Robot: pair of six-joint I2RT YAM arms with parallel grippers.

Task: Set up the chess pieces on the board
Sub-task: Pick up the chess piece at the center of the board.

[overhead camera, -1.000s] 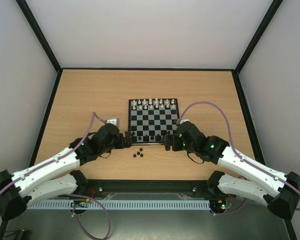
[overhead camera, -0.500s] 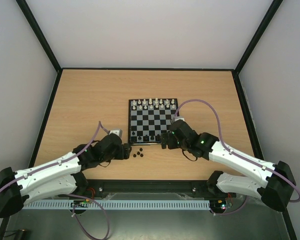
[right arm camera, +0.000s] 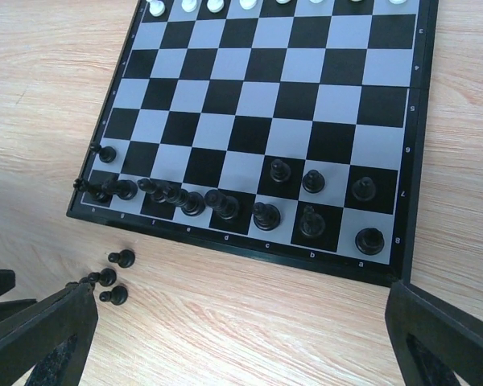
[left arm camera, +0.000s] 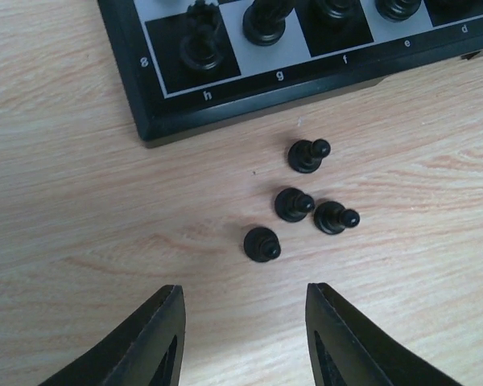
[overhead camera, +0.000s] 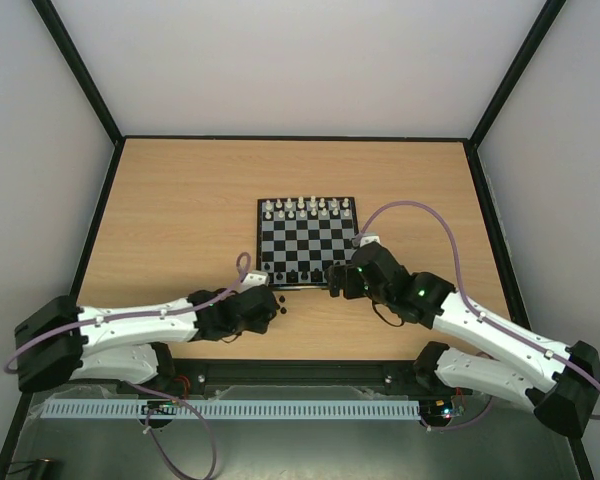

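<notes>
The board [overhead camera: 307, 240] lies mid-table, with black chess pieces [right arm camera: 223, 204] along its near rows. Several loose black pawns [left arm camera: 293, 203] stand on the wood just off the board's near left corner [left arm camera: 153, 121]; the right wrist view shows them too [right arm camera: 105, 277]. My left gripper [left arm camera: 245, 291] hovers low just short of the nearest pawn [left arm camera: 262, 244], fingers apart, nothing between them. From above, this gripper [overhead camera: 273, 308] sits right at the pawn cluster. My right gripper [right arm camera: 237, 301] is open and empty above the wood by the board's near edge [overhead camera: 332, 283].
White pieces [overhead camera: 308, 208] fill the board's far rows. Black-framed walls [overhead camera: 100, 230] ring the wooden table. Both arms reach in from the near edge, their purple cables [overhead camera: 420, 210] looping above them.
My left arm has swung toward the near edge and to the right, down to the loose pawns, and its jaws have narrowed. My right arm shifted slightly by the board's near edge.
</notes>
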